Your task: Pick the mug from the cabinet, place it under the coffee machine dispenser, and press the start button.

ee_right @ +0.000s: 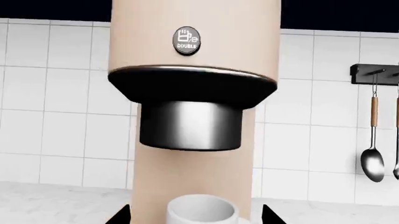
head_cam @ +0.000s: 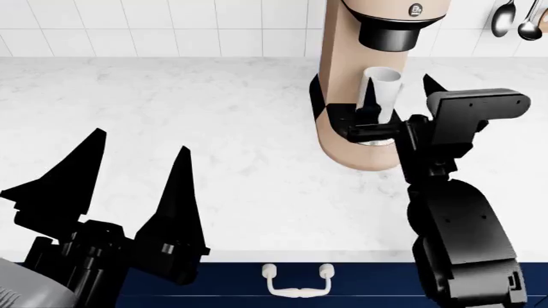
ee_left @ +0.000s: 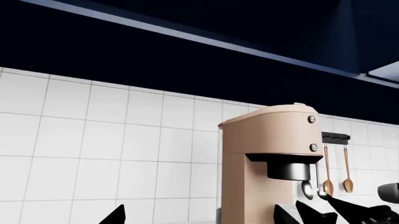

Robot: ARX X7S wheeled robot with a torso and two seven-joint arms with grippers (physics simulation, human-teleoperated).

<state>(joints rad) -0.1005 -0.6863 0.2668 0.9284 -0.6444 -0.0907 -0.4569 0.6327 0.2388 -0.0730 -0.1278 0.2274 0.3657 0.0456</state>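
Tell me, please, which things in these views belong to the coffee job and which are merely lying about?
Belonging to the job:
- mug, held just above the machine's base under the dispenser
- coffee machine
- start button, marked DOUBLE
- right gripper, fingers either side of the mug

Lying about:
- hanging spoons on the wall rail
- drawer handle below the counter
- left gripper, open and idle

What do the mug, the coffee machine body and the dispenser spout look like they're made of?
Mug: probably glazed ceramic, plain white and smooth.
Coffee machine body: likely matte plastic, an even beige with no glare.
Dispenser spout: glossy plastic or metal by its look, a black cylinder with soft vertical shading.
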